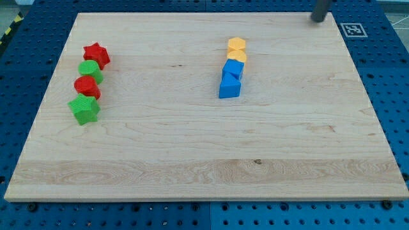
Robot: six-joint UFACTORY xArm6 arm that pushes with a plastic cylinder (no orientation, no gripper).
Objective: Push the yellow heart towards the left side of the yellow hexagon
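My tip (pixel 317 19) sits at the board's (pixel 192 160) top right corner, touching nothing, well apart from every block. Near the middle stand two yellow blocks, hexagon (pixel 236 44) above heart (pixel 237 56), touching, then two blue blocks (pixel 231 80). At the left: two red (pixel 96 55), two green (pixel 84 109).

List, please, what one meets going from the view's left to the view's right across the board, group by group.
Red and green blocks, yellow blocks stacked above blue blocks in one column, then my tip.
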